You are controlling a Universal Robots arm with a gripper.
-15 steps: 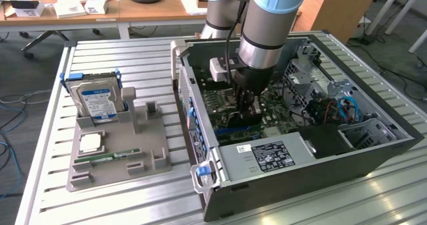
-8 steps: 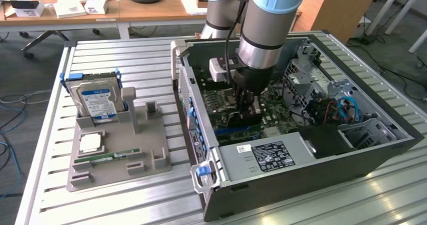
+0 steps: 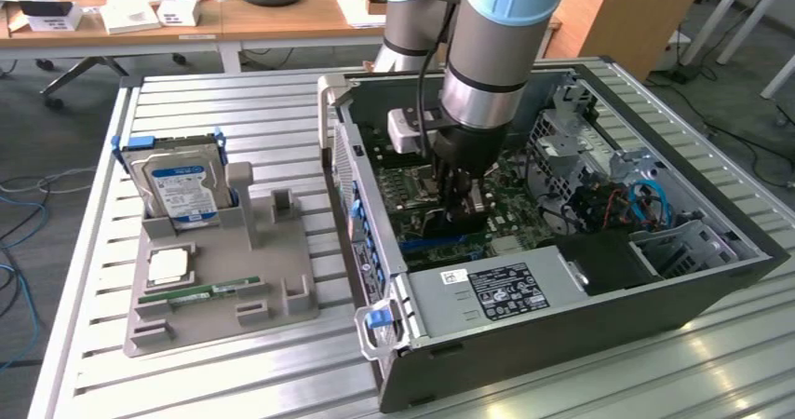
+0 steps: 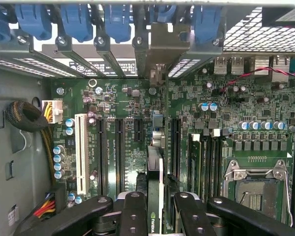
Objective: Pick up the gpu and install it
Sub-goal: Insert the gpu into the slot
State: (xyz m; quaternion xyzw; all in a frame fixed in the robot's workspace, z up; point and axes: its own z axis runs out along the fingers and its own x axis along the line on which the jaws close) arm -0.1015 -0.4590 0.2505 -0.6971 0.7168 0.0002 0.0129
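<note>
One gpu [image 4: 155, 172] edge-on in the hand [image 4: 158, 214], inside the open computer case [image 3: 584, 335].

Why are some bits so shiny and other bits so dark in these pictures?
Exterior view: light glares off the slats of the metal table, while the arm shades the inside of the computer case. Wrist view: bright light shows through the slot openings in the case wall, and the black fingers gripping the gpu look dark.

Wooden desks [image 3: 286, 19] behind, grey floor [image 3: 56, 126], perhaps carpet, loose cables [image 3: 19, 191] alongside.
</note>
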